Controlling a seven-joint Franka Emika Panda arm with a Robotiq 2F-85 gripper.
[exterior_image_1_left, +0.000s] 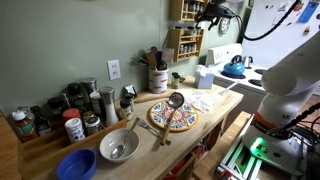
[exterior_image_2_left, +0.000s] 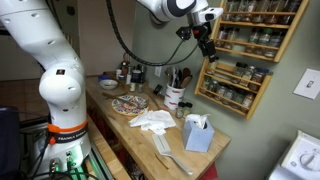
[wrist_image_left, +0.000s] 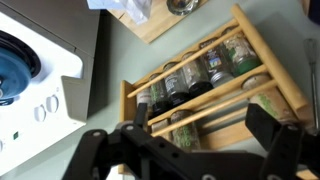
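Wrist view: the claw (wrist_image_left: 185, 150), spread apart and empty, hovers near the wooden spice rack (wrist_image_left: 272, 57).

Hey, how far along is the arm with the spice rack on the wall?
Early on. Done: the pincer is up at the wall-mounted spice rack. In hand: it hovers open in front of the jars, holding nothing. Left: probably closing on a jar and lifting it out.
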